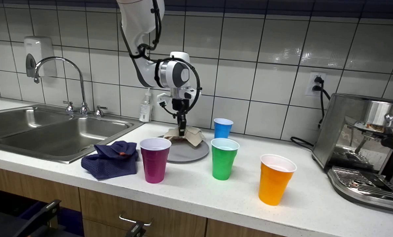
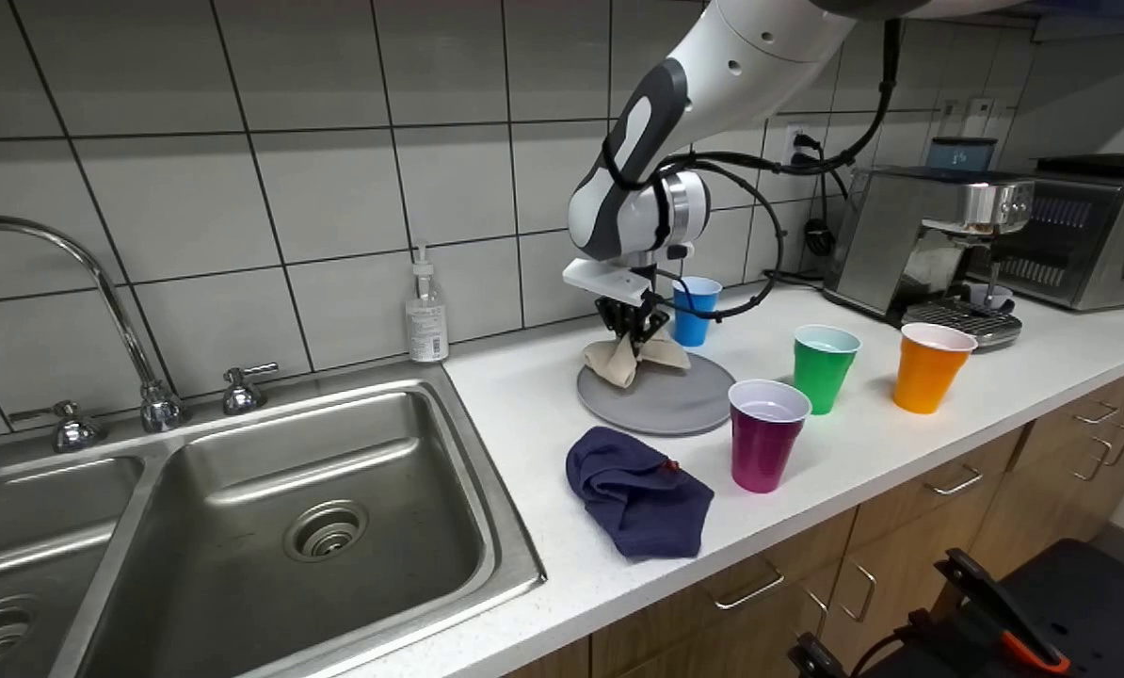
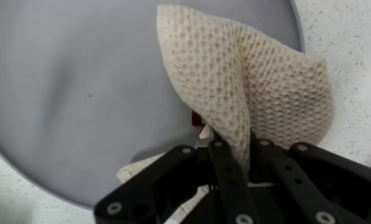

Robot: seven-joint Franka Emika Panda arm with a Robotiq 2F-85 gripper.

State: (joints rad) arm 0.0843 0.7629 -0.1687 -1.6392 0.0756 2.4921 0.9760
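My gripper [image 3: 236,140] points down over a round grey plate [image 3: 111,77]. Its fingers are closed on a fold of a beige textured cloth [image 3: 210,68]. The gripper also shows in both exterior views [image 1: 182,131] [image 2: 633,334]. The cloth [image 1: 195,135] [image 2: 611,365] is bunched up at the fingers and its corners drape over the plate [image 1: 183,156] [image 2: 684,405]. In the wrist view one corner of the cloth reaches past the plate's rim. A small red and white item [image 3: 198,121] shows under the cloth beside the left finger; most of it is hidden.
A blue cup [image 1: 222,128] stands behind the plate. Purple [image 1: 155,164], green [image 1: 223,163] and orange [image 1: 275,181] cups stand nearer the front edge. A navy cloth [image 1: 112,161] lies by the sink [image 2: 336,471]. A soap bottle [image 2: 426,320] and an espresso machine [image 1: 364,144] flank the area.
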